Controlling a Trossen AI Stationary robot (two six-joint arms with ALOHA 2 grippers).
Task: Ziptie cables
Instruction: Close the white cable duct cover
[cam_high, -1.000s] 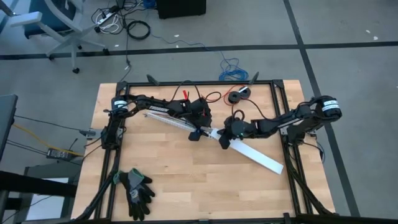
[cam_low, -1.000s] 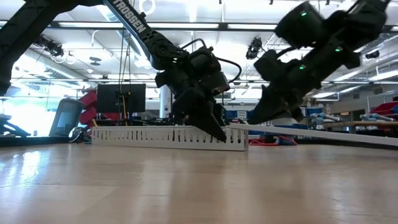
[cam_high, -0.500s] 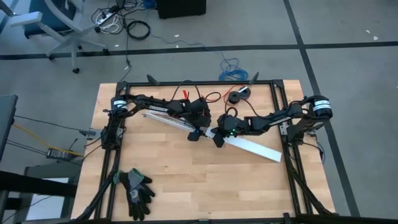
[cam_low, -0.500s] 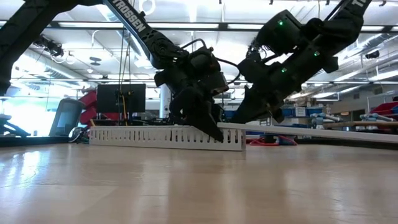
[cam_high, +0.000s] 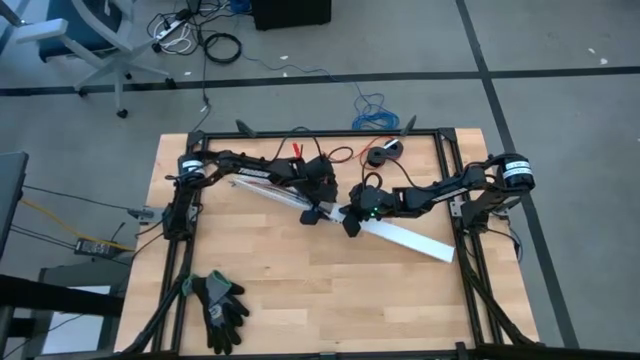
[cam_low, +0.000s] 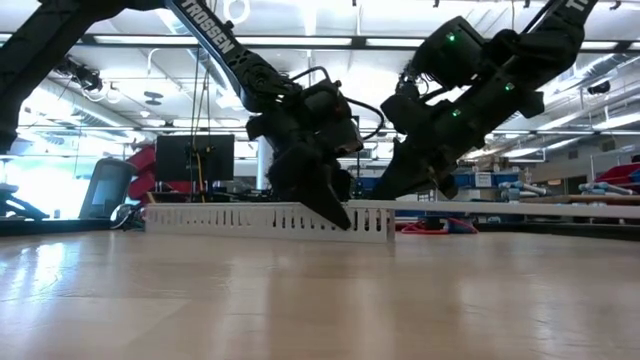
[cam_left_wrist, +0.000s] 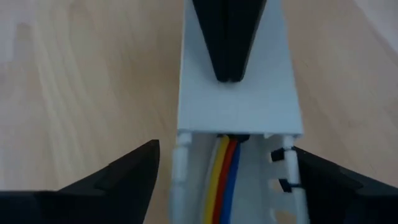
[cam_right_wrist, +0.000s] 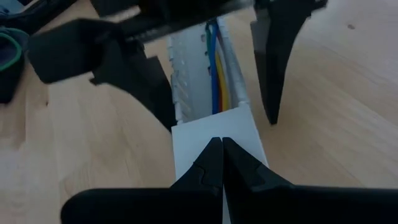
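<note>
Your cables lie inside the slotted white duct, running under its flat cover. Your left gripper straddles the duct with fingers spread wide; your right gripper presses closed on the cover, just beside the duct's open end.

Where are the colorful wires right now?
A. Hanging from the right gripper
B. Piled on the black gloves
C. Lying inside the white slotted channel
C: in the left wrist view the cables run along inside the white channel and go under its cover, where the shut right gripper presses.
</note>
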